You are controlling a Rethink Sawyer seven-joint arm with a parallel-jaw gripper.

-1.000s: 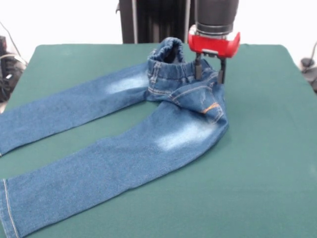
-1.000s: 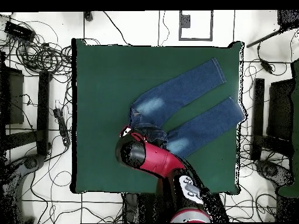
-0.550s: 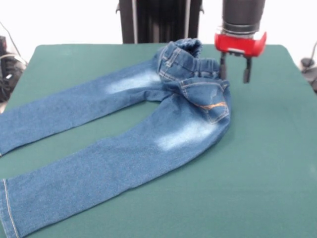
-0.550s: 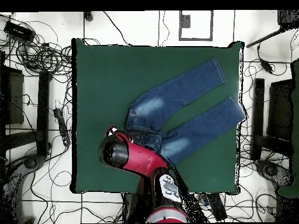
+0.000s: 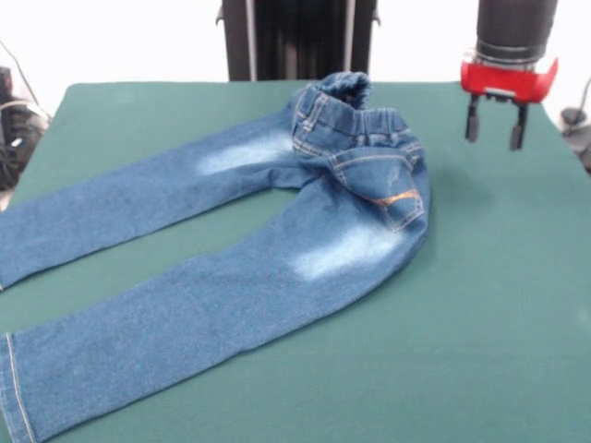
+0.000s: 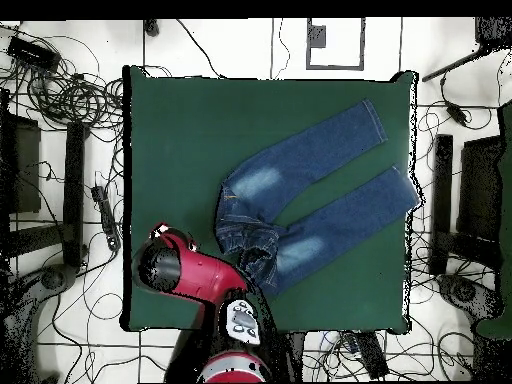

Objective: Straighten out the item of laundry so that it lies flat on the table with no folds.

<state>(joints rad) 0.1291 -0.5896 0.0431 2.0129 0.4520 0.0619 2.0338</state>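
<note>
Though mostly spread across mid-frame on green surface (image 5: 517, 305), jeans (image 5: 277, 258) bunched at waistband (image 5: 355, 120), so not flat. Claw (image 5: 495, 126) spread, empty, hovering upper right, clear of cloth, likely repositioning.

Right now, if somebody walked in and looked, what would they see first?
The blue jeans, spread across the middle of the green table, with both legs stretched out towards one side and the waistband bunched up in a lump. Next, the red and black gripper, hanging open in the air to one side of that waistband, not touching the jeans.
</note>
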